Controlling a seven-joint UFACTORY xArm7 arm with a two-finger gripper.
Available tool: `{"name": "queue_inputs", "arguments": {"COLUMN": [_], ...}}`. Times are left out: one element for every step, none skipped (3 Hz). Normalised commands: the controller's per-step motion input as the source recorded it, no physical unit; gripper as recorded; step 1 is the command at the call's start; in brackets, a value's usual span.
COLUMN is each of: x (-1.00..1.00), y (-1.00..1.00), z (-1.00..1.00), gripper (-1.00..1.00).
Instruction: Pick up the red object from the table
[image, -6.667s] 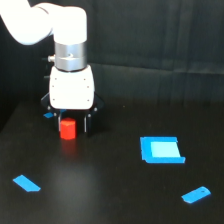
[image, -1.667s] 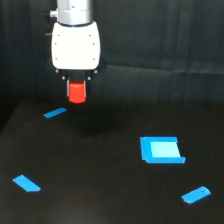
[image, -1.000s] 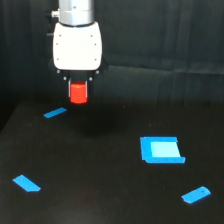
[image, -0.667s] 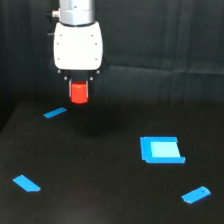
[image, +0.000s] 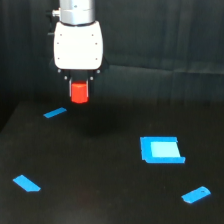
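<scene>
**Red cylinder held in the air, clear of the table**

The tool (image: 79, 86) hangs from the white arm housing (image: 78, 45) in the upper part of the exterior view, towards its left. It is closed on the red object (image: 79, 92), a short red-orange cylinder that sits upright directly beneath the housing. The dark fingers are only partly visible at the cylinder's sides, and only its lower part shows below them.

The cylinder is off the table (image: 100, 190), with the dark curtain (image: 165, 35) behind it and open space under its base. A faint dark shadow lies on the black surface below and slightly to the view's right of it.

Four flat blue pieces lie on the table. A thin blue strip (image: 54, 113) is near, just below and to the view's left of the cylinder. A blue square with a paler middle (image: 161, 149) lies well apart towards the view's right. A small blue piece (image: 26, 183) sits near the lower left, and another small one (image: 196, 194) near the lower right.
</scene>
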Motion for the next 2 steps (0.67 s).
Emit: {"name": "queue_inputs", "arguments": {"x": [0.0,0.01], "y": [-0.02,-0.06], "z": [-0.01,0.02], "gripper": [-0.94,-0.98]}}
